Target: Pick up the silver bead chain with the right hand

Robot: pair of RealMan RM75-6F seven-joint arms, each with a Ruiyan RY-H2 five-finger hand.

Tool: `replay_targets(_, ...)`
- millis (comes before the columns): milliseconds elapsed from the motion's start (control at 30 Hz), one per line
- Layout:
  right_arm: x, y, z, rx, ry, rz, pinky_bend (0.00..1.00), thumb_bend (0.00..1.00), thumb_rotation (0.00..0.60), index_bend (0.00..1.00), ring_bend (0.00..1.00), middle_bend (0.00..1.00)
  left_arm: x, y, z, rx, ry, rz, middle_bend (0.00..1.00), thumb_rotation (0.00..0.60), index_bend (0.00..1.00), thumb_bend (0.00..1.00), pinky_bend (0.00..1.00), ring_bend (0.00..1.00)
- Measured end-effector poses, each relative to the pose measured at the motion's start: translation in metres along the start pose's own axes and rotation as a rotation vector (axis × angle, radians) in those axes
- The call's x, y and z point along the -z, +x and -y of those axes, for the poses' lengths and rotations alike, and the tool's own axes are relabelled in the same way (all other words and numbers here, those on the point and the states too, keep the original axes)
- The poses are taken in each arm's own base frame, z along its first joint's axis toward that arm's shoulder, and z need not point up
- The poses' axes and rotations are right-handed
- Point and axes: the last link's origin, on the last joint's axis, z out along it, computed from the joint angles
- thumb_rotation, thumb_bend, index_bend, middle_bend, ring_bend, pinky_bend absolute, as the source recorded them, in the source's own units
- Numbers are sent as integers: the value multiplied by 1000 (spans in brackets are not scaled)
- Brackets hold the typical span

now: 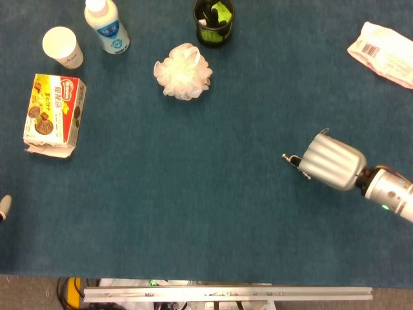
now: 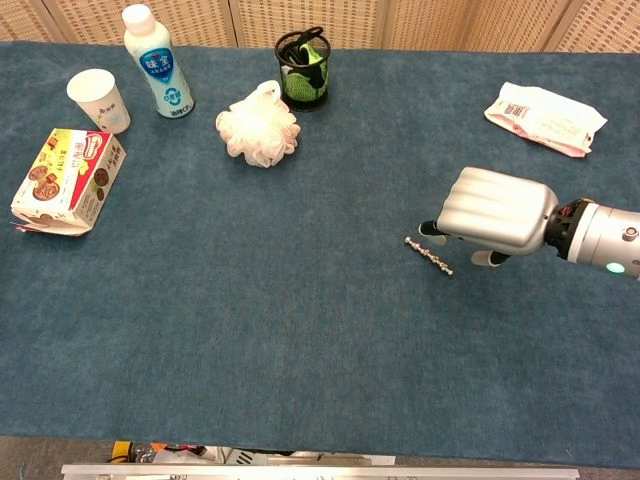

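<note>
The silver bead chain (image 1: 292, 160) (image 2: 428, 255) lies flat on the blue tablecloth, running diagonally down to the right. My right hand (image 1: 332, 161) (image 2: 495, 208) is low over the chain's right end, back up, fingers pointing down towards the cloth. In the head view it covers part of the chain. A dark fingertip (image 2: 430, 229) stands just above the chain, and another fingertip (image 2: 487, 258) shows to its right. The hand holds nothing and the chain rests on the cloth. Only a tip of my left hand (image 1: 4, 205) shows at the left edge of the head view.
A small paper clip (image 1: 324, 132) peeks out behind the right hand. A white packet (image 1: 384, 53) lies at the far right. Further back are a white mesh pouf (image 1: 184, 71), a black mesh cup (image 1: 213, 22), a bottle (image 1: 106, 26), a paper cup (image 1: 62, 46) and a snack box (image 1: 54, 110).
</note>
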Motion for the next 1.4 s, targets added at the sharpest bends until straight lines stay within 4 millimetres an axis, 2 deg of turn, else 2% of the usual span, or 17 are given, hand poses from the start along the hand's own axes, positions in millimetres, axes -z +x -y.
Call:
replay_targets(467,-16,-13,11,14,17,-24,1000,127,600,485,948,929,1,0,4,13,9,14,25,600,6,274,0,23)
replay_targets(933,-21,-21,16,7,6,-35,1000,125,600,485,948,929,3,-1,7,14,13,16,25,600,6,273,0,23)
replay_targets(1400,-32,-19,27,-12,15,-55,1000,165,600,485,948,929,4,-1,11,17,23,13,25,600,6,274,0,23)
